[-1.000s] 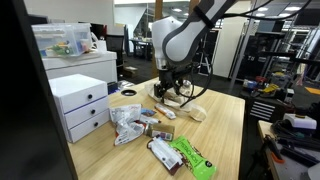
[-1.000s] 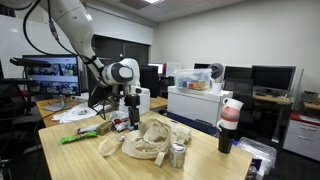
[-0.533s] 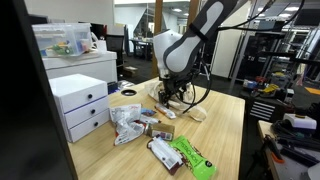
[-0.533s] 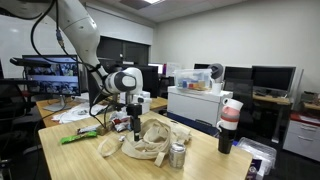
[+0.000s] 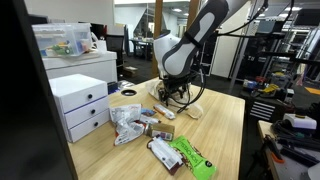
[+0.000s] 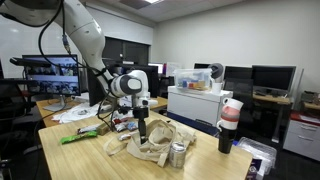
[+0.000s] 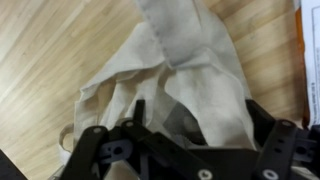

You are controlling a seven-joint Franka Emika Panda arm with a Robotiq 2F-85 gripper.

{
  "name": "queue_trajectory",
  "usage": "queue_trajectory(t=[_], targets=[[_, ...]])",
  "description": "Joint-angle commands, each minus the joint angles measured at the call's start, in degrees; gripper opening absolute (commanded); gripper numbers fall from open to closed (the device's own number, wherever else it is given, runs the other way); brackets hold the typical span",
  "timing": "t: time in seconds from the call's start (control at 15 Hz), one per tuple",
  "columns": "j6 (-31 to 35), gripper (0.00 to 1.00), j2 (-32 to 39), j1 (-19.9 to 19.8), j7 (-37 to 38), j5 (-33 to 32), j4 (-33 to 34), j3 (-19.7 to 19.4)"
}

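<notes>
A cream cloth bag [image 5: 190,109] lies crumpled on the wooden table [image 5: 225,130]. It also shows in the other exterior view [image 6: 157,142] and fills the wrist view [image 7: 200,75]. My gripper [image 5: 172,98] points down at a slight tilt onto the bag; in an exterior view its fingers [image 6: 141,129] reach the bag's left part. In the wrist view the gripper [image 7: 200,125] is open, with its two black fingers wide apart and a fold of the cloth between them. The fingertips show against the cloth.
A white drawer unit [image 5: 80,105] stands on the table. Snack packets, one silver [image 5: 126,124] and one green [image 5: 191,156], lie at the table's near end. A metal can [image 6: 177,155] stands by the bag and a cup [image 6: 231,114] at the table's edge.
The arm has shifted slightly over the cloth bag and come down, so the fingers now reach into the cloth.
</notes>
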Motion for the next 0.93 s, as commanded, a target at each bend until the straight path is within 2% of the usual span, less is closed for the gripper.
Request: queue_trajectory(t=[0.0,0.07,0.2,0.4,0.6,0.73,0.87], targets=[[3.46,0.91,1.22,1.25,4.07,-0.92,0.46,-2.08],[3.70,0.68,1.37,1.42,4.33,-0.93,0.54,-2.18],[3.70,0.65,1.40,1.64,4.34,-0.68,0.47,-2.17],[0.25,0.41,-0.04,0.64,0.04,0.34,-0.19,-0.04],[0.76,0.19,-1.04,1.76,-1.17,-1.51,-1.33,-0.28],[0.83,0.06,-1.44,2.07,-2.11,-1.48,-1.53,-0.06],[0.94,0.00,-1.88,2.55,-3.08,-1.53,-1.78,0.09]])
